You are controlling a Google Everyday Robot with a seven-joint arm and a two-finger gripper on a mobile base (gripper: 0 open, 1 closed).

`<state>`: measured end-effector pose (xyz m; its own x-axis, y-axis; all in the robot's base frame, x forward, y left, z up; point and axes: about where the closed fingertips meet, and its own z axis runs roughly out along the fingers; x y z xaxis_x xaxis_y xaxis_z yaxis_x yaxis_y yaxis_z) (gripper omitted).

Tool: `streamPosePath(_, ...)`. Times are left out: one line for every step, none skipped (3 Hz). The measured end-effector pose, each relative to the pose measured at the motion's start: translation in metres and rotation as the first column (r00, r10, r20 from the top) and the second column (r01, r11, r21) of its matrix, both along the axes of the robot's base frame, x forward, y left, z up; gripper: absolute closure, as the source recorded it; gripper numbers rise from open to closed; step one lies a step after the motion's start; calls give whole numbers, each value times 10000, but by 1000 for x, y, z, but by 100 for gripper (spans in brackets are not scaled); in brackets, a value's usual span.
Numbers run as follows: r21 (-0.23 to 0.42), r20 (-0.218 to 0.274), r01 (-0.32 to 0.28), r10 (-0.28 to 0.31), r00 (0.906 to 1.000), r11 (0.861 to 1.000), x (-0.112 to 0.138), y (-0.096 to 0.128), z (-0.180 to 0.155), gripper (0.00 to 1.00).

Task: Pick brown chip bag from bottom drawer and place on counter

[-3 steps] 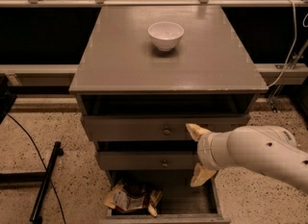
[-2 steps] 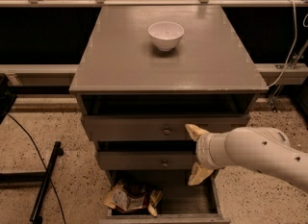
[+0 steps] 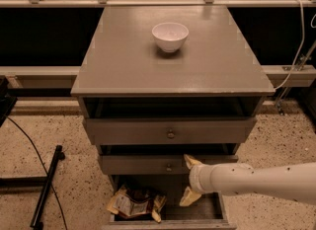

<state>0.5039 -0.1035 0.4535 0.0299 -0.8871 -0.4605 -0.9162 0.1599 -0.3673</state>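
Vs earlier frames: tool (image 3: 191, 179) has dropped lower and a bit left in the frame. Before, it was level with the top drawer front; now it is at the gap between the middle and bottom drawers. The white arm (image 3: 261, 179) has also come lower, entering from the right edge. Chip bag, bowl and drawers unchanged.

Tool: open. Two pale yellow fingers (image 3: 191, 161) spread wide apart, one above the other, pointing left. It holds nothing. Upper finger tip overlaps the right part of the grey middle drawer front with small brass knob (image 3: 143, 165); cannot tell if it touches. Lower finger hangs over the inside of the plain grey open bottom drawer (image 3: 173, 223), lower centre of the frame.

Crumpled brown and pale yellow foil chip bag (image 3: 134, 204) lies in the left half of the bottom drawer, white label panel facing up. It is left of the tool, near but apart, no contact.

Broad flat grey desk (image 3: 148, 66) fills the upper centre. A small round white bowl (image 3: 170, 35) sits upright on it, toward the back, slightly right of centre. Grey top drawer with brass knob (image 3: 148, 131) is pulled out slightly below the desk edge.

Speckled floor (image 3: 74, 184) at lower left, with a black pole (image 3: 47, 187) and a thin black cable (image 3: 29, 145) lying on it.
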Motion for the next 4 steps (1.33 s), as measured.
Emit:
streamPosePath(0, 0, 0, 0, 10000, 10000, 0, 0, 0, 0)
streamPosePath(636, 232, 36, -51, 9997, 9980, -2, 11, -24, 0)
streamPosePath(1422, 771, -288, 180, 9969, 9894, -7, 27, -68, 0)
streamPosePath(1961, 1784, -957, 605, 9821, 9759, 4, 35, -89, 0)
